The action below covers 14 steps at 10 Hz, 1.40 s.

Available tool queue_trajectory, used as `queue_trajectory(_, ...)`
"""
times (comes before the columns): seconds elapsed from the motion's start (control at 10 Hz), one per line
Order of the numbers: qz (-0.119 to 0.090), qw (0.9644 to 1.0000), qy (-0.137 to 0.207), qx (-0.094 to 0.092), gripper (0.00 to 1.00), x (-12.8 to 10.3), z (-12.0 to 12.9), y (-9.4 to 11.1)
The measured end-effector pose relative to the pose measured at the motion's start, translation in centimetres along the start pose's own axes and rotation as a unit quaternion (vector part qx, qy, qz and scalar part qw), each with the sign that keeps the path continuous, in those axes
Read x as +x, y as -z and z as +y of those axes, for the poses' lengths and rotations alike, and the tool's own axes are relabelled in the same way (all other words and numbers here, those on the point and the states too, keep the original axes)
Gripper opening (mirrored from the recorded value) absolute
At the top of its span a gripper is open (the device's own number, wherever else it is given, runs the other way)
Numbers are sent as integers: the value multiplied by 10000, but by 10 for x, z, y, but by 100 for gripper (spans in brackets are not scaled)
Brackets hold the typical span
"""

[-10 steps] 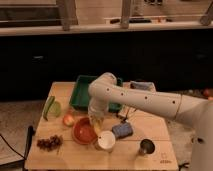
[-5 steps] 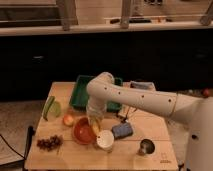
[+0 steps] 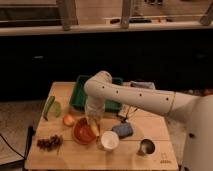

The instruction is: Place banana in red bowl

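The red bowl (image 3: 82, 133) sits on the wooden table, left of the white cup. My gripper (image 3: 92, 121) points down over the bowl's right rim, at the end of the white arm that reaches in from the right. A pale yellow piece, the banana (image 3: 94, 129), shows just under the gripper at the bowl's right edge. It is held in the gripper.
A white cup (image 3: 110, 140) stands right of the bowl, with a blue object (image 3: 123, 131) and a metal cup (image 3: 146, 147) further right. A green tray (image 3: 80, 95) is behind. An orange-pink fruit (image 3: 68, 120), a green vegetable (image 3: 50, 107) and dark grapes (image 3: 49, 143) lie to the left.
The arm and gripper have shifted slightly to the left, further over the red bowl. The white cup has also shifted slightly to the right.
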Motion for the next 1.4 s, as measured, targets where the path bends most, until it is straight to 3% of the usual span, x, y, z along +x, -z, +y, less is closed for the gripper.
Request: queue_trajectory(1.4, -339, 9990, 279, -95, 0, 15, -15, -7)
